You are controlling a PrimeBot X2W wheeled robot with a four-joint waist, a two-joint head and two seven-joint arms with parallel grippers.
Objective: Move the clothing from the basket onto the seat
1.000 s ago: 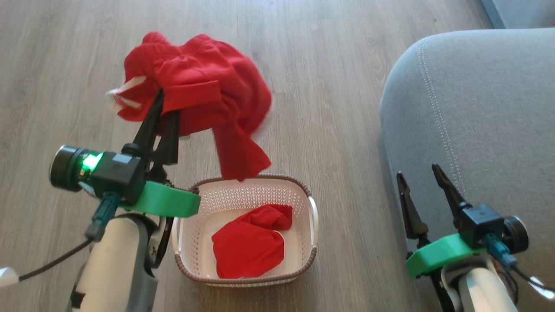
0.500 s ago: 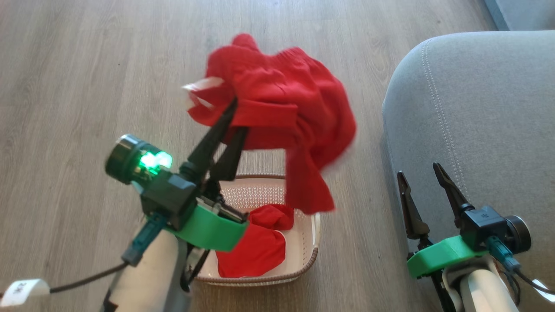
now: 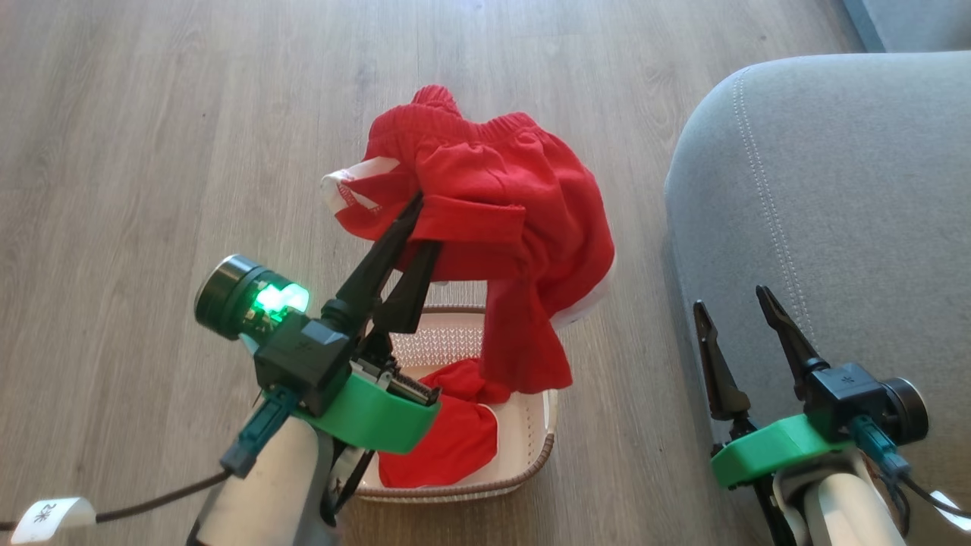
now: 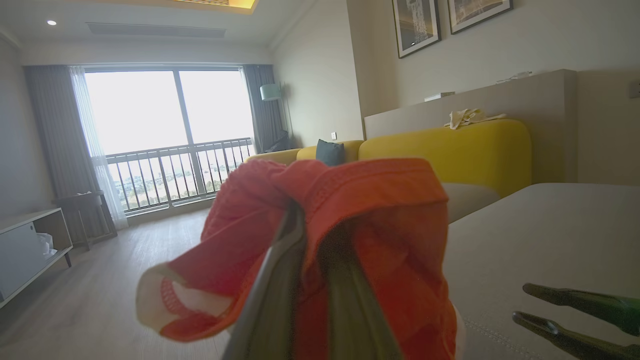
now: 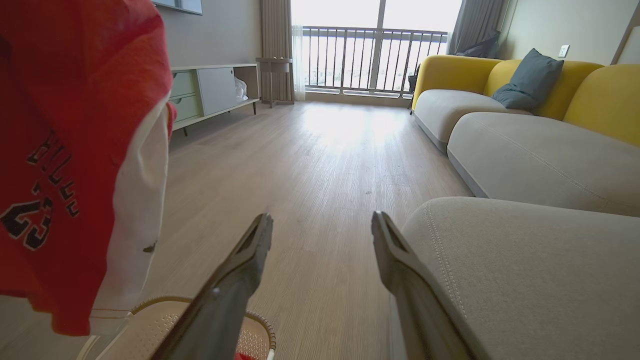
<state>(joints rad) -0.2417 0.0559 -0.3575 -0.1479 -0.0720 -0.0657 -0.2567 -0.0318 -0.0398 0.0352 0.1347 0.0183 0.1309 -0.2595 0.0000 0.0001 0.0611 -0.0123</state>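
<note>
My left gripper [image 3: 421, 220] is shut on a bright red garment [image 3: 501, 220] with a ribbed waistband and white trim, held in the air above the far edge of the basket [image 3: 540, 455]; a loose fold hangs down to the rim. In the left wrist view the cloth [image 4: 370, 200] wraps over my fingertips. A second red garment [image 3: 447, 444] lies crumpled inside the basket. The grey seat [image 3: 834, 189] is to the right. My right gripper [image 3: 730, 297] stands open and empty at the seat's near corner [image 5: 525, 260], its fingers [image 5: 250, 250] spread wide.
Wooden floor [image 3: 190, 114] surrounds the basket. The right wrist view looks past the hanging garment [image 5: 65, 150] to a yellow-backed sofa [image 5: 500, 90], a low cabinet [image 5: 215, 90] and a balcony window [image 5: 375, 50]. The right gripper [image 4: 520, 301] appears low right in the left wrist view.
My left gripper has carried the red garment rightwards, from left of the basket to above it. The swinging cloth has settled and hangs lower. The right gripper has stayed put.
</note>
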